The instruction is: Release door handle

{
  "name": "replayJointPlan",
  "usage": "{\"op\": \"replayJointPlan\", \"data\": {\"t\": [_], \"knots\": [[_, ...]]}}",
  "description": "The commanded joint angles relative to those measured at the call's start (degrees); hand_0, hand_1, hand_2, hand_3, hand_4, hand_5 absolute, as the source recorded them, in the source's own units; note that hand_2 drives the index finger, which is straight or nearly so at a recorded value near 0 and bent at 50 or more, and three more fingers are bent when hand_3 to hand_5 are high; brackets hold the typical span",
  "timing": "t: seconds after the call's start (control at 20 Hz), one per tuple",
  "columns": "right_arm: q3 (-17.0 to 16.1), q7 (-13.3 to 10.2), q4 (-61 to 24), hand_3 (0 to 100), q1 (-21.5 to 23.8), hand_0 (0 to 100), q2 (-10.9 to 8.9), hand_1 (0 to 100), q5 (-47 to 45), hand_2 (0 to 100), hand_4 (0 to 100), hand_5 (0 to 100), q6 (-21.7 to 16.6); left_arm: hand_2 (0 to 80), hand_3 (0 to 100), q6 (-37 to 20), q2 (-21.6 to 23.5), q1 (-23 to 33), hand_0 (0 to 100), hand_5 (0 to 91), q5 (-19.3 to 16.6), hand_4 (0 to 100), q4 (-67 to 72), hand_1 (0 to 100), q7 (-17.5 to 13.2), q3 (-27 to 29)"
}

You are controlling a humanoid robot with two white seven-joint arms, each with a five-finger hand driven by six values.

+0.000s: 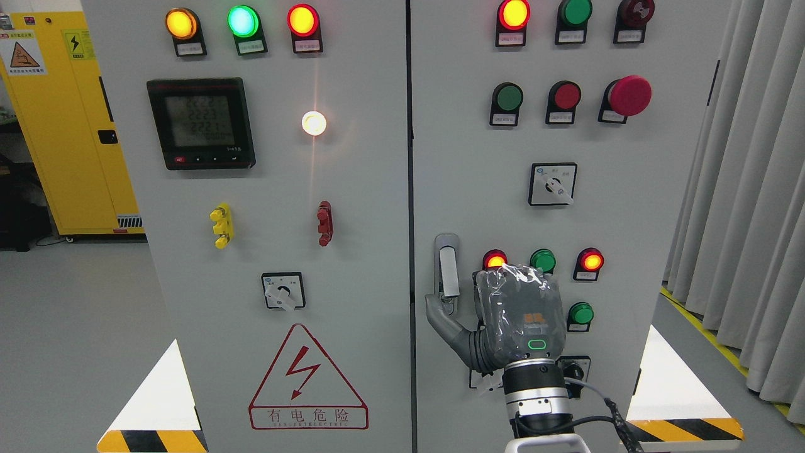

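The grey door handle stands upright in its recess on the left edge of the right cabinet door. My right hand, wrapped in clear plastic, is right of the handle with its back toward the camera. Its thumb is spread out to the left and lies against the handle's lower end. Nothing is wrapped around the handle. The other fingers are hidden behind the palm. The left hand is out of view.
The left cabinet door carries a meter, lamps and a hazard triangle. Lamps and push buttons sit close above and right of my hand. A yellow cabinet stands far left, and a grey curtain hangs at the right.
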Motion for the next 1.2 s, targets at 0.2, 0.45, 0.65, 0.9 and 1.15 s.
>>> {"op": "replayJointPlan", "data": {"t": [0.2,0.45,0.65,0.9,1.15], "knots": [[-0.2,0.1,1.3,100,-0.9,23,0.04,16,0.0,99,100,100,0.5,0.0,0,0.0,0.0,0.0,12,0.0,0.0,0,-0.9,56,0.0,0.0],[-0.2,0.2,1.3,100,-1.1,26,0.04,16,0.0,99,100,100,0.5,0.0,0,0.0,-0.1,0.0,12,0.0,0.0,0,-0.9,56,0.0,0.0],[-0.2,0.2,1.3,100,-1.2,28,0.04,17,0.0,99,100,100,0.5,0.0,0,0.0,-0.1,0.0,12,0.0,0.0,0,-0.9,56,0.0,0.0],[-0.1,0.2,1.3,100,-1.3,29,-0.05,19,0.0,99,100,100,0.5,0.0,0,0.0,0.0,0.0,12,0.0,0.0,0,-0.9,56,0.0,0.0],[0.0,0.3,1.3,100,-1.2,29,-0.05,22,0.1,99,100,100,0.5,0.0,0,0.0,0.0,0.0,12,0.0,0.0,0,-0.9,56,0.0,0.0]]}}
